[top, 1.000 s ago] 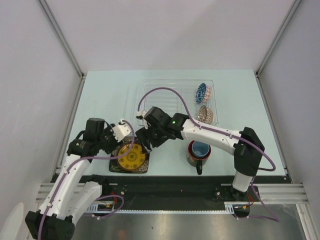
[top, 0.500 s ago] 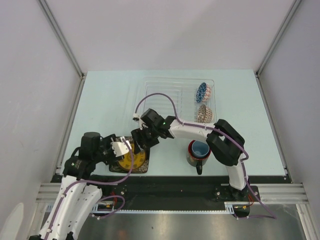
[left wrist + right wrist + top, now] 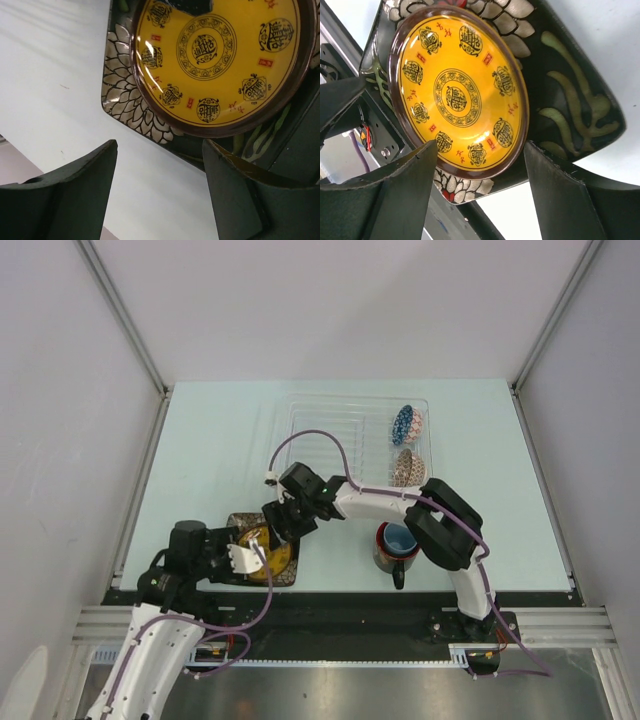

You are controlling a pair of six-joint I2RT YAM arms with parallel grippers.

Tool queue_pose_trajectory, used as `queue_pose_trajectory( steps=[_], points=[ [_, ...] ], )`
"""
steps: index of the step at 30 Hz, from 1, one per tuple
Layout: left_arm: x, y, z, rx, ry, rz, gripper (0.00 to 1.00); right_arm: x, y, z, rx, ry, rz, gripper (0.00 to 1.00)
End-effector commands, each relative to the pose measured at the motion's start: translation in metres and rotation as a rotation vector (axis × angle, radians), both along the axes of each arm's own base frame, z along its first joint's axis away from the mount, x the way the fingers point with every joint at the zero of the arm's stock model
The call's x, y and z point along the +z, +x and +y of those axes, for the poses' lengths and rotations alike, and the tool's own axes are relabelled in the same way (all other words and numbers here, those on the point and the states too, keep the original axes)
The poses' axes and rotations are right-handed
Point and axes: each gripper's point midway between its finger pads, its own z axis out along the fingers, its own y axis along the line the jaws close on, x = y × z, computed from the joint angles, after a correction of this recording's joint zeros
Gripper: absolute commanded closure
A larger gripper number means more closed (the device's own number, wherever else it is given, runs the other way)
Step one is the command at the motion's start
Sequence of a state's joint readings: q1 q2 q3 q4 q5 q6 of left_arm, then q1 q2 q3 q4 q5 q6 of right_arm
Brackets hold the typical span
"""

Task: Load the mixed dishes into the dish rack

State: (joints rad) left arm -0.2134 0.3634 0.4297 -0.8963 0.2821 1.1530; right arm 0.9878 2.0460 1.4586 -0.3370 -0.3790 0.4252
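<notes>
Reaching for small round yellow plate [image 3: 457,95], stacked on black square floral plate [image 3: 570,110] at table [image 3: 200,460] front-left. Right claw [image 3: 480,165] open above it, left claw [image 3: 160,165] open alongside, both empty. Next, probably: pinch rim, carry to dish rack [image 3: 330,420].

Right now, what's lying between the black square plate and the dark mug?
Nothing: the top external view shows only bare table between the black square plate and the dark mug.
</notes>
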Motion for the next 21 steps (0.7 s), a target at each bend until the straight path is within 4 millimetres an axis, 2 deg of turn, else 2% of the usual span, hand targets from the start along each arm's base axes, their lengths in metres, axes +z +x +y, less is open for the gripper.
queue_pose_trajectory(
  steps=[1, 5, 7, 10, 16, 21],
  points=[
    [-0.008, 0.010, 0.001, -0.060, 0.057, -0.046, 0.26, -0.009, -0.002, -0.001, -0.004, -0.029, -0.011, 0.28],
    [-0.020, 0.019, 0.002, -0.083, 0.095, -0.047, 0.26, -0.018, -0.004, 0.003, -0.009, -0.039, -0.005, 0.36],
    [-0.032, 0.019, 0.002, -0.094, 0.108, -0.005, 0.26, -0.021, -0.006, 0.003, -0.010, -0.044, 0.005, 0.40],
    [-0.039, 0.023, 0.000, -0.105, 0.111, 0.038, 0.26, -0.024, -0.006, 0.003, -0.012, -0.049, 0.012, 0.46],
    [-0.042, 0.023, 0.000, -0.124, 0.129, 0.081, 0.26, -0.026, -0.005, 0.003, -0.019, -0.048, 0.021, 0.52],
    [-0.045, 0.022, -0.003, -0.137, 0.115, 0.079, 0.26, -0.025, -0.006, 0.005, -0.017, -0.035, 0.038, 0.52]
  ],
)
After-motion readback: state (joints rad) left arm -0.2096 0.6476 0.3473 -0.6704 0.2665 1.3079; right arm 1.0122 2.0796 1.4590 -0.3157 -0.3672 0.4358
